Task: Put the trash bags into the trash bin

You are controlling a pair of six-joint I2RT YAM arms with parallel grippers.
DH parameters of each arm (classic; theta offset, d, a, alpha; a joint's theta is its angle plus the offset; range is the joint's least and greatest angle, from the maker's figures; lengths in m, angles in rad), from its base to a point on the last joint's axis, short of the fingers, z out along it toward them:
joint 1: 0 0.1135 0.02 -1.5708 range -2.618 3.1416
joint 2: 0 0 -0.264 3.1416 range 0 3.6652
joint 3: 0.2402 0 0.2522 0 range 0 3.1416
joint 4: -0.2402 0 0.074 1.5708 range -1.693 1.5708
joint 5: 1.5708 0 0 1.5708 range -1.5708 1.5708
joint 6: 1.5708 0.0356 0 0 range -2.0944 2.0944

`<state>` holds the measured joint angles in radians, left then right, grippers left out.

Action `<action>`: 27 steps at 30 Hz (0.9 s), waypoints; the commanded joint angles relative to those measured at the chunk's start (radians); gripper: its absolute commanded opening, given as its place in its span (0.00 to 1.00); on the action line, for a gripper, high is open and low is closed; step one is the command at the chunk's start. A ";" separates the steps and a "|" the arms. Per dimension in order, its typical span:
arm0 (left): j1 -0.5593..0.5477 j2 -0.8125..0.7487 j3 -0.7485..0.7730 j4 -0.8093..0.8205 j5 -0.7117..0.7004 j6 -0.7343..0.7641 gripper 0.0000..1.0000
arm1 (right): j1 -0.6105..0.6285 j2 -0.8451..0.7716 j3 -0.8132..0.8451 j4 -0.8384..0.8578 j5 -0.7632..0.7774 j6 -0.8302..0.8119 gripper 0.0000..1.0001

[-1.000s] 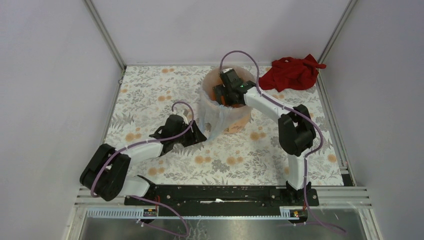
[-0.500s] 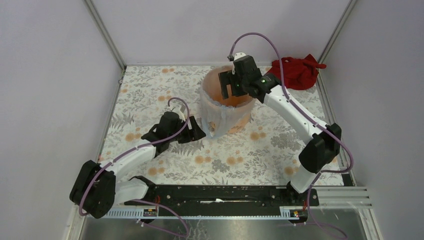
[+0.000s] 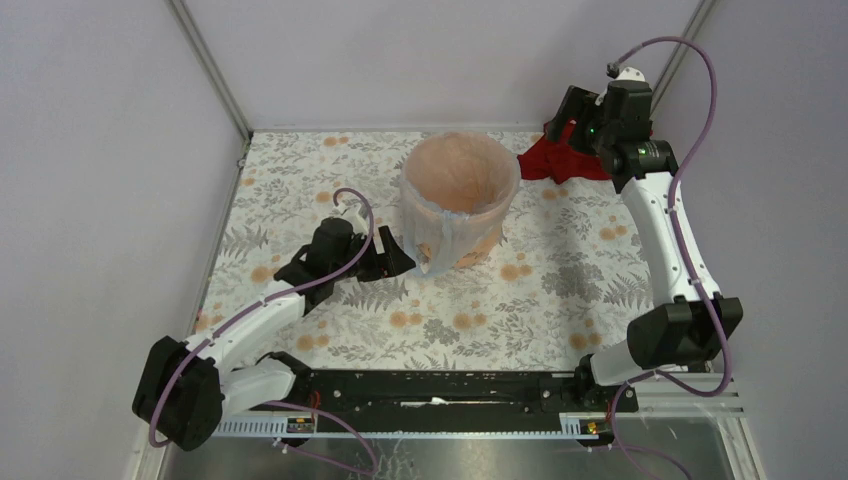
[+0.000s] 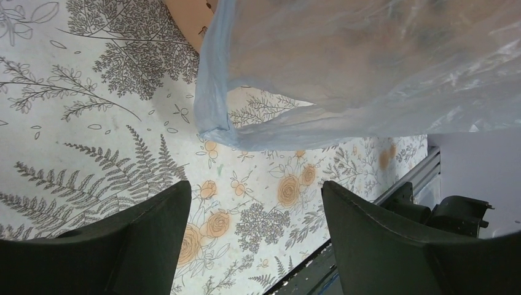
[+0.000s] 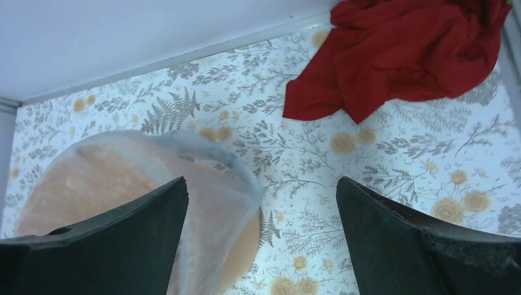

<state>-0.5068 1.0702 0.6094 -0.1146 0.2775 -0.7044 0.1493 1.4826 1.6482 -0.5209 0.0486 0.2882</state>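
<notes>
Though seemingly near its end, not quite finished: tucking stage for the thin, pale blue translucent film bag, lining the round orange plastic bucket and folded over its rim.
One loose flap hanging down the bucket's 7 o'clock side. Next, probably: pinching that flap with the left gripper, fingers apart and empty just beside at 8 o'clock, and lifting it over the rim. Right gripper likewise spread and empty, high at 2 o'clock above the crumpled dark red cloth. Open floral tabletop at 5 o'clock; walls close behind.

Orange bin, pale blue bag
</notes>
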 commanded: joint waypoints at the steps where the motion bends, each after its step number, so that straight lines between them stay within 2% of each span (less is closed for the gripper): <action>1: -0.002 0.056 0.022 0.087 0.041 -0.017 0.81 | -0.107 0.099 -0.074 0.090 -0.225 0.108 0.95; 8: -0.002 0.185 0.059 0.159 0.040 -0.041 0.76 | -0.143 0.260 -0.175 0.264 -0.479 0.193 0.95; 11: -0.001 0.222 0.072 0.186 0.049 -0.052 0.76 | -0.143 0.274 -0.266 0.323 -0.482 0.226 0.93; 20: 0.004 0.342 0.125 0.250 0.039 -0.062 0.75 | -0.055 0.280 -0.499 0.572 -0.579 0.369 0.75; 27: 0.078 0.415 0.174 0.265 0.050 -0.049 0.76 | -0.012 0.275 -0.538 0.604 -0.560 0.391 0.76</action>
<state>-0.4736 1.4551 0.7189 0.0830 0.3199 -0.7582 0.1207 1.7775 1.1206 0.0135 -0.4801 0.6468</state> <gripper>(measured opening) 0.757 0.746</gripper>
